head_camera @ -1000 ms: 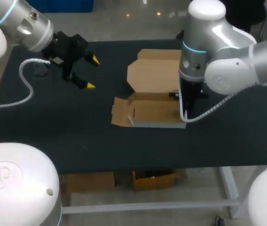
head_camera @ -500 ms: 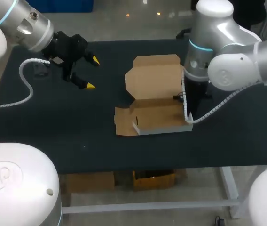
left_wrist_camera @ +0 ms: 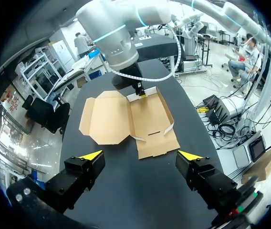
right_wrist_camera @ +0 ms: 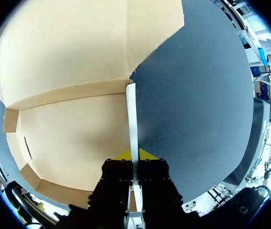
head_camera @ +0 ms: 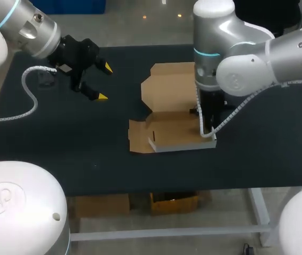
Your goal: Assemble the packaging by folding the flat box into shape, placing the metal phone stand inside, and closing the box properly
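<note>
On the table (head_camera: 60, 138), the right gripper (right_wrist_camera: 133, 155) pinches a side wall of the box (head_camera: 175, 127); the left gripper (head_camera: 105, 82) gapes wide

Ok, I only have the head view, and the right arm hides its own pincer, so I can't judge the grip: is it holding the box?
Observer: Yes. In the right wrist view the right pincer is shut on the box by its upright side wall, one finger on each face.
Operator: Anything inside it? The arm covers that end too.
Observer: Nothing. The left wrist view shows the whole floor bare, right up to the pincer.
</note>
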Controlling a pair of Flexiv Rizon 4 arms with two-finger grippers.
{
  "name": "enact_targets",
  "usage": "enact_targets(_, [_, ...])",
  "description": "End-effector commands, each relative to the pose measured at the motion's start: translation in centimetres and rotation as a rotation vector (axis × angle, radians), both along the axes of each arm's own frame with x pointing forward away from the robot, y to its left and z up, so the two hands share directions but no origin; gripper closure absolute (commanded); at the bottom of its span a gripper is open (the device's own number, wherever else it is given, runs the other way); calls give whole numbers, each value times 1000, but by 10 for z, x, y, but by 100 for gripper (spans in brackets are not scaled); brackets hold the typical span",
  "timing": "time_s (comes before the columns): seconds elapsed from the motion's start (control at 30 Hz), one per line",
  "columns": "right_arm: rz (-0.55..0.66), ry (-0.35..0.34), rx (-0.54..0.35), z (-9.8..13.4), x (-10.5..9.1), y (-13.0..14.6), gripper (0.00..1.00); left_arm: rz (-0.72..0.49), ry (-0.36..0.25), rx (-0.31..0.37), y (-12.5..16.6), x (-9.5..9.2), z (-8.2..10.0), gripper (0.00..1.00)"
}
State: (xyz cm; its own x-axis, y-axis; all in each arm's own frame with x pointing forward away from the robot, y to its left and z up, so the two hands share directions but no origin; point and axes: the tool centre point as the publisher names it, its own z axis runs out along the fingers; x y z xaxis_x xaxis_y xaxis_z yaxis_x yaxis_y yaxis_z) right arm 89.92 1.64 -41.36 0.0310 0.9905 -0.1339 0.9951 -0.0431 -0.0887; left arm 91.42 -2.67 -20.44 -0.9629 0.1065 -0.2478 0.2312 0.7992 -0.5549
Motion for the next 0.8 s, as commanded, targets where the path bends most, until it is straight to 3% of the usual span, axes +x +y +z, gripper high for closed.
enact_targets(0.03, [-9, 14, -89, -2, 4, 7, 100, 1, 0, 3, 0, -1, 1, 0])
enact_targets(0.57, [-88, -15, -212, -1, 5, 5, 100, 1, 0, 3, 0, -1, 1, 0])
enact_targets(0.63, [-94, -34, -201, 0, 4, 4, 100, 1, 0, 3, 0, -1, 1, 0])
enact_targets(0.8, [-68, -71, -56, -1, 3, -2, 100, 1, 0, 3, 0, -1, 1, 0])
